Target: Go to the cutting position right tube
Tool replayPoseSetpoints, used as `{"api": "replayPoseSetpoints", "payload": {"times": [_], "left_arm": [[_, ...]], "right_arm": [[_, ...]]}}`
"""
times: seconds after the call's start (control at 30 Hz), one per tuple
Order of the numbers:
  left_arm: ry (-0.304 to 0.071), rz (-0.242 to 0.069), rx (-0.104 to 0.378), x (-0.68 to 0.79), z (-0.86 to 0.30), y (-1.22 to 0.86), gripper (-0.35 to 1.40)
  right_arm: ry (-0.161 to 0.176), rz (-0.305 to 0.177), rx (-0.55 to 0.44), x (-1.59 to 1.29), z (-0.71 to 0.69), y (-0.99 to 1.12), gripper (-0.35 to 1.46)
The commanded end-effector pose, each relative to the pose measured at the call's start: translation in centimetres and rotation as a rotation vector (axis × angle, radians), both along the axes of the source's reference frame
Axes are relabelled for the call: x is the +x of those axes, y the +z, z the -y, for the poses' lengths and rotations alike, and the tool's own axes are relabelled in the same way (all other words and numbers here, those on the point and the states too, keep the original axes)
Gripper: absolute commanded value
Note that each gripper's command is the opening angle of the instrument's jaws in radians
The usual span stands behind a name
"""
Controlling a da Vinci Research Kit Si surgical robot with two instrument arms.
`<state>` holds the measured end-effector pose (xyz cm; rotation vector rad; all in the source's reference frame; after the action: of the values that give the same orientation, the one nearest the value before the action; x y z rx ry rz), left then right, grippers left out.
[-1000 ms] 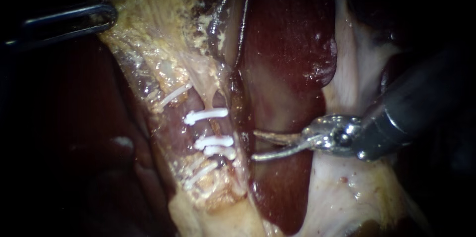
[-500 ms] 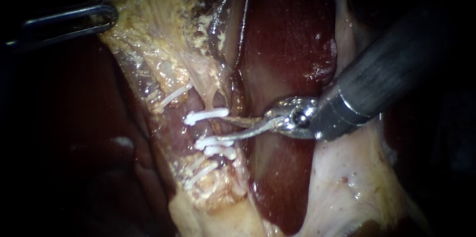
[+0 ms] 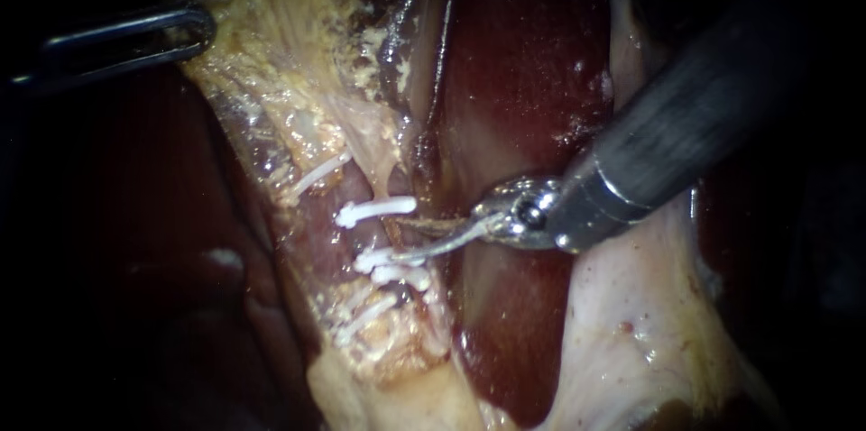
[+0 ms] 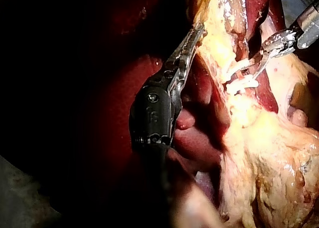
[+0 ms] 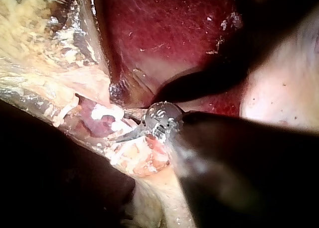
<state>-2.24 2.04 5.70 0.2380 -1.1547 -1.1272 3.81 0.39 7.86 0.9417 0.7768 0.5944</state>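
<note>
The right tube point(image 3: 390, 231) runs down the pale tissue strip with a white clip point(image 3: 374, 211) above and two white clips point(image 3: 390, 260) below. My right instrument point(image 3: 400, 239) comes in from the upper right; its curved blades are open, one on each side of the tube between the clips. The right wrist view shows those open blades point(image 5: 121, 127) at the clips point(image 5: 102, 112). My left instrument point(image 3: 194, 30) at the upper left is shut on the yellowish gallbladder tissue point(image 3: 271, 43); its jaws point(image 4: 197, 34) lie together on that tissue's edge.
Dark red liver point(image 3: 514, 79) lies right of the tubes, under my right instrument's shaft. Two more white clips point(image 3: 317, 174) point(image 3: 365, 318) sit on the left tube. Pale fatty tissue point(image 3: 631, 341) fills the lower right.
My right instrument has moved left off the liver to the clipped tube, and its open blades now straddle the tube between the clips. The left instrument has not moved.
</note>
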Motion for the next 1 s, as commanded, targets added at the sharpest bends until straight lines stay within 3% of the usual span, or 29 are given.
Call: {"api": "replayPoseSetpoints", "payload": {"times": [0.03,0.47,0.6,1.0], "left_arm": [[0.0,0.0,0.0,0.0,0.0,-0.01,-0.35],[0.0,0.0,0.0,0.0,0.0,-0.01,-0.35],[0.0,0.0,0.0,0.0,0.0,-0.01,-0.35],[0.0,0.0,0.0,-0.01,0.0,0.0,-0.35]], "right_arm": [[0.001,-0.019,0.018,0.02,0.01,-0.01,1.27],[-0.083,-0.104,0.01,-0.04,0.08,0.01,1.24],[-0.092,-0.137,0.017,0.0,0.07,0.02,1.2],[-0.091,-0.17,0.01,0.28,0.19,0.18,1.15]]}}
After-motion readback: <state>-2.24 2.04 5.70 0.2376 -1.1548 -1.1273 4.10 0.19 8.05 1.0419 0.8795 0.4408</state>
